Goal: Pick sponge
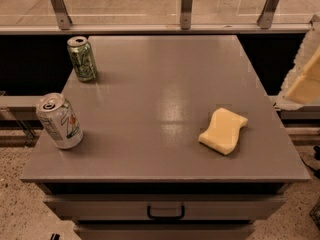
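The sponge is a pale yellow foam block with pinched-in sides, lying flat on the grey table top, toward the front right. My gripper shows only as a pale yellow straight-edged finger at the right edge of the view, above and to the right of the sponge and well apart from it. Nothing is in it that I can see.
A green can stands upright at the table's back left. A white can stands at the front left. A glass railing with metal posts runs behind the table. A drawer handle is below the front edge.
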Robot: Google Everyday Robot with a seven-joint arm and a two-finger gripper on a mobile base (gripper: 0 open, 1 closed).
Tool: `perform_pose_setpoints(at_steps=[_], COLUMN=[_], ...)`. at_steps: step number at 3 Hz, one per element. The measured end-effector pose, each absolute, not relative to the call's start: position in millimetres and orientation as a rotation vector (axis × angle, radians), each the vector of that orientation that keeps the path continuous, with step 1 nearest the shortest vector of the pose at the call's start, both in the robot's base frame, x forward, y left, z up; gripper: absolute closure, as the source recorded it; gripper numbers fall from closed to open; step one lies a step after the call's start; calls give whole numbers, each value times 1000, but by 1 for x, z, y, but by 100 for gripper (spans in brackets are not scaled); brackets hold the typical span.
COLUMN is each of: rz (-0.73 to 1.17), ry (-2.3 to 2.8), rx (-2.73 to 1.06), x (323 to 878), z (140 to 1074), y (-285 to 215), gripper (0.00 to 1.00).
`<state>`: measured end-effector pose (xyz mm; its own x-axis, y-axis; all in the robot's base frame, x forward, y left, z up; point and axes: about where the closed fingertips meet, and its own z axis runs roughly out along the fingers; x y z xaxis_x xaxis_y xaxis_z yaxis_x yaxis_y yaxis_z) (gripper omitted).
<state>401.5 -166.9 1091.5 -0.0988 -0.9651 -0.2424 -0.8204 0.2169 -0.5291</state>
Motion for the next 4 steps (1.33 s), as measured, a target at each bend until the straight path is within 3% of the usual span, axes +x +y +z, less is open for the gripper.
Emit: perform_pose_setpoints(at_steps=[4], rz=[-290], ry=[2043], rx=[-1660], x=[420], z=[1057], y=[-181], gripper=[0])
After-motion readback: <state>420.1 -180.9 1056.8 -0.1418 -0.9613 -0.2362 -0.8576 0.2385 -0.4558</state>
